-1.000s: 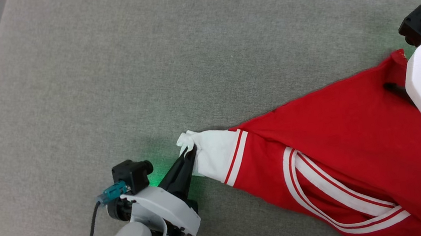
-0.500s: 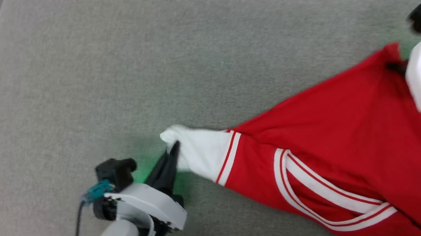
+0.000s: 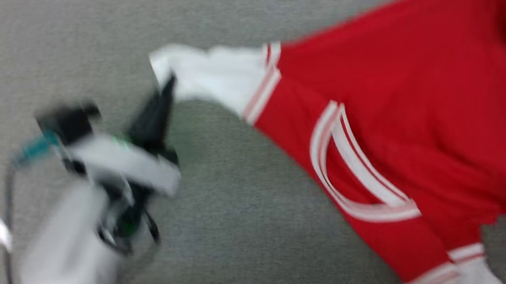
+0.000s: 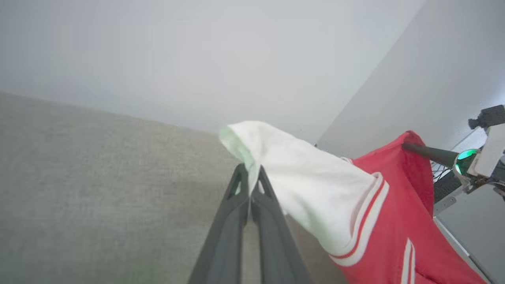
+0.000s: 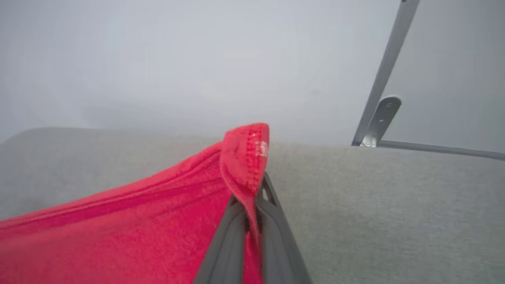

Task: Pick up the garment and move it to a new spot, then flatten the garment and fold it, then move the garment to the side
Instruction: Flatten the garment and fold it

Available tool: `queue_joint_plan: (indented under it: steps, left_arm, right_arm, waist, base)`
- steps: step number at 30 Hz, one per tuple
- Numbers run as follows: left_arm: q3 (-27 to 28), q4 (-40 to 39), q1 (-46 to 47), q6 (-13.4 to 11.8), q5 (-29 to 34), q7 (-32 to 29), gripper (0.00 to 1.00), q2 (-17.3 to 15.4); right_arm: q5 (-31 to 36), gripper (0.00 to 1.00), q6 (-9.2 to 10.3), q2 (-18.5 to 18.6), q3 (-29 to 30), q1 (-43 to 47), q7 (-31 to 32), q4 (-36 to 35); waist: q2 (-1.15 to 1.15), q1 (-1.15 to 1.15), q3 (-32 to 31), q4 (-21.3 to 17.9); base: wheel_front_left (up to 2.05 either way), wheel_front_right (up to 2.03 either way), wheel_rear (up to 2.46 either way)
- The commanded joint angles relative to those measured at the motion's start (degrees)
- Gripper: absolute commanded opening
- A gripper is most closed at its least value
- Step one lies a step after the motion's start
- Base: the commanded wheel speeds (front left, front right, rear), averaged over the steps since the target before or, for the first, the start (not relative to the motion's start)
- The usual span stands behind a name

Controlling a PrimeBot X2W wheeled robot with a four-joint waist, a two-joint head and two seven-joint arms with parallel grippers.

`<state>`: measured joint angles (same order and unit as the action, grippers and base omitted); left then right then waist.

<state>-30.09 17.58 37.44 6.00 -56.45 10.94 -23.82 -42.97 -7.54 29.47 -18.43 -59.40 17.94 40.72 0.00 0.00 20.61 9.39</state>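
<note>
The garment (image 3: 419, 110) is a red jersey with white sleeves and striped trim, stretched between both arms and lifted off the grey surface (image 3: 253, 236). My left gripper (image 3: 170, 82) is shut on the end of a white sleeve (image 4: 300, 177), which drapes over its fingertips (image 4: 249, 177). In the right wrist view my right gripper (image 5: 252, 189) is shut on a red corner of the garment (image 5: 244, 157). That gripper's dark finger also shows in the left wrist view (image 4: 428, 154), pinching the red cloth. The head view is blurred.
The grey fabric surface spreads under everything, with bare room on its left half (image 3: 15, 68). A metal frame bar (image 5: 388, 71) rises past the surface's far edge in the right wrist view. Pale walls stand behind.
My right gripper has shut on the garment's red corner. Both arms have lifted the garment up and away from the surface, stretching it. The head camera has shifted too, and the picture is now blurred.
</note>
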Motion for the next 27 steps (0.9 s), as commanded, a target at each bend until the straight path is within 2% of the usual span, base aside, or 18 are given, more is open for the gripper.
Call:
queue_joint_plan:
  steps: [1, 9, 10, 11, 12, 19, 23, 27]
  left_arm:
    - [1.0, 2.2, 4.6, 0.5, -0.4, -0.7, 0.00, -1.0]
    - [3.0, 20.1, 32.5, 1.4, -2.3, -5.6, 0.00, -0.5]
    - [3.0, 20.1, 32.5, 1.4, -2.3, -5.6, 0.00, -0.5]
    - [3.0, 24.1, 39.4, 1.4, -1.1, -5.0, 0.00, -0.9]
    - [3.0, 24.1, 39.4, 1.4, -1.1, -5.0, 0.00, -0.9]
    - [2.8, 36.4, 60.2, 1.4, 1.9, 1.2, 0.00, -1.2]
    - [1.8, 38.8, 64.2, 1.4, 1.0, 2.3, 0.00, 0.2]
    - [0.2, 38.9, 63.0, 1.4, -0.8, 1.8, 0.00, 0.9]
  right_arm:
    - [1.2, 0.00, 0.11, -0.7, 2.0, -2.8, -1.6, 1.4]
    - [7.4, 0.00, 0.14, -5.9, 10.0, -19.4, -10.2, 8.6]
    - [7.4, 0.00, 0.14, -5.9, 10.0, -19.4, -10.2, 8.6]
    - [8.7, 0.00, 0.17, -6.6, 11.8, -23.7, -12.5, 10.3]
    - [8.7, 0.00, 0.17, -6.6, 11.8, -23.7, -12.5, 10.3]
    - [12.8, 0.00, 0.30, -9.1, 16.1, -36.1, -19.5, 16.8]
    - [14.0, 0.00, 0.31, -10.0, 14.6, -38.2, -20.6, 19.6]
    - [14.1, 0.00, 0.25, -10.1, 13.1, -37.0, -20.5, 21.2]
  waist:
    - [0.00, 0.00, 0.9, -1.3]
    - [0.00, 0.00, 4.6, -4.9]
    - [0.00, 0.00, 4.6, -4.9]
    - [0.00, 0.00, 5.5, -5.9]
    - [0.00, 0.00, 5.5, -5.9]
    - [0.00, 0.00, 5.9, -8.9]
    - [0.00, 0.00, 5.4, -9.3]
    - [0.00, 0.00, 5.5, -9.1]
  base:
    - [0.00, 0.00, 0.00]
    - [0.00, 0.00, 0.00]
    - [0.00, 0.00, 0.00]
    - [0.00, 0.00, 0.00]
    - [0.00, 0.00, 0.00]
    - [0.00, 0.00, 0.00]
    - [0.00, 0.00, 0.00]
    - [0.00, 0.00, 0.00]
